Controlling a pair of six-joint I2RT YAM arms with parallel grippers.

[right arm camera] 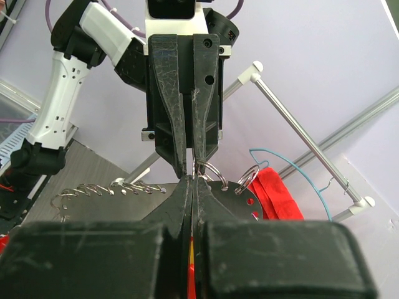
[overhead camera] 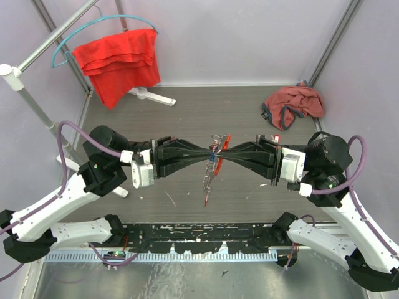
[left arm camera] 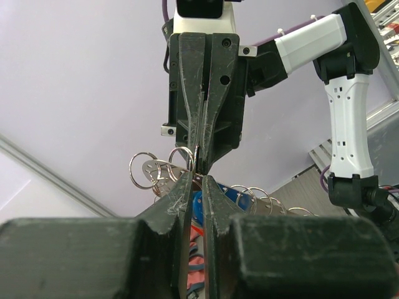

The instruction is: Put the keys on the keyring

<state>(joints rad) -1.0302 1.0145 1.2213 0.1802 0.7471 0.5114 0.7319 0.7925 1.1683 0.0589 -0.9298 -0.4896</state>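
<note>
My two grippers meet tip to tip above the middle of the table. The left gripper is shut on a blue-headed key that shows between its fingers. The right gripper is shut on the keyring, with a red-orange strip showing between its fingers. The keyring is a bunch of silvery wire loops on a thin metal plate with holes. Its long red tag hangs down under the grippers. Other keys are hidden.
A red cloth hangs on a blue hanger at the back left, on a white rack. A crumpled reddish cloth lies at the back right. Pale lavender walls enclose the table.
</note>
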